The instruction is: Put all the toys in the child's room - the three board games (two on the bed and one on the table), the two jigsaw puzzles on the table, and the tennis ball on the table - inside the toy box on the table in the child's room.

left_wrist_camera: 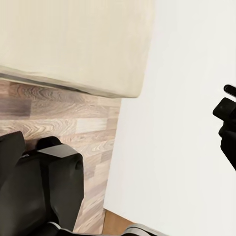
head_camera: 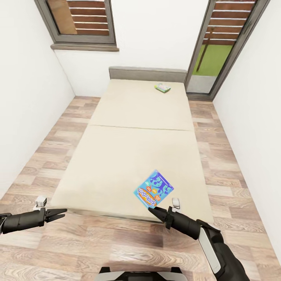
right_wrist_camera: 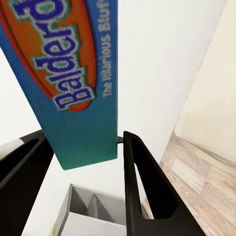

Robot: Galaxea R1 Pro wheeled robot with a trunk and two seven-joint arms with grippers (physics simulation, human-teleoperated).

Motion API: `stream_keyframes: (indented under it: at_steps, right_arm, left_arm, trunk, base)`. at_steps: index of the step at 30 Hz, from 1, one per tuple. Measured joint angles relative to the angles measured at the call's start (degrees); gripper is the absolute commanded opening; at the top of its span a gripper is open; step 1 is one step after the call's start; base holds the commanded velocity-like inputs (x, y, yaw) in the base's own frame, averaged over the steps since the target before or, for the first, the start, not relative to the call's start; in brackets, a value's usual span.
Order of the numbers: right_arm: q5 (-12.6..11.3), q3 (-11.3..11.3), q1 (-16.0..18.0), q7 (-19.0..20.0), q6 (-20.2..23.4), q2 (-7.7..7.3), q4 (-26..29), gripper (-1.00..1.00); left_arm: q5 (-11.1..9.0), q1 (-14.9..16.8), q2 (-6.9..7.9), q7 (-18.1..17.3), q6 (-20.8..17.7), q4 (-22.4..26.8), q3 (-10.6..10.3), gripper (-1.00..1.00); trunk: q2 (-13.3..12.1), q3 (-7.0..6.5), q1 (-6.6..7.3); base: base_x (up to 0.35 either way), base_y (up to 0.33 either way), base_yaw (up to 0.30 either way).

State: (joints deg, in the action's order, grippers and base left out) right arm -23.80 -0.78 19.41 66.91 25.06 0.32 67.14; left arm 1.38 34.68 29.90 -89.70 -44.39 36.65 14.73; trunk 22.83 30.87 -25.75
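The bed (head_camera: 128, 117) fills the middle of the head view, its beige mattress running away from me. A mostly blue board game (head_camera: 154, 188) is held in my right gripper, near the bed's front right corner. A second, pale green and white board game (head_camera: 162, 87) rests by the grey headboard (head_camera: 147, 73). My right gripper (head_camera: 153, 211) is at the blue box's near corner. In the right wrist view the "Balderdash" box (right_wrist_camera: 73, 73) reaches down between the spread fingers (right_wrist_camera: 145, 187), with a thin gap beside it. My left gripper (head_camera: 59, 213) hangs open and empty over the floor at the bed's front left. The table, toy box, puzzles and tennis ball are out of view.
White walls close in on both sides, with strips of wood-plank floor (head_camera: 66, 128) between them and the bed. A dark-framed window (head_camera: 80, 21) is at the back left and a tall glazed door (head_camera: 218, 47) at the back right. The bed corner (left_wrist_camera: 123, 73) shows in the left wrist view.
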Motion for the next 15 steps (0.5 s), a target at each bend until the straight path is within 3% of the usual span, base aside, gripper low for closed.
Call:
stream_keyframes:
  at_steps: [15]
  right_arm:
    - [0.00,0.01,0.00,0.00,-0.02,0.00,0.00,-1.00]
  left_arm:
    - [0.00,0.00,-0.01,0.00,0.01,0.00,0.00,1.00]
  trunk:
    - [0.00,-1.43,0.00]
  base:
    - [0.000,0.000,0.071]
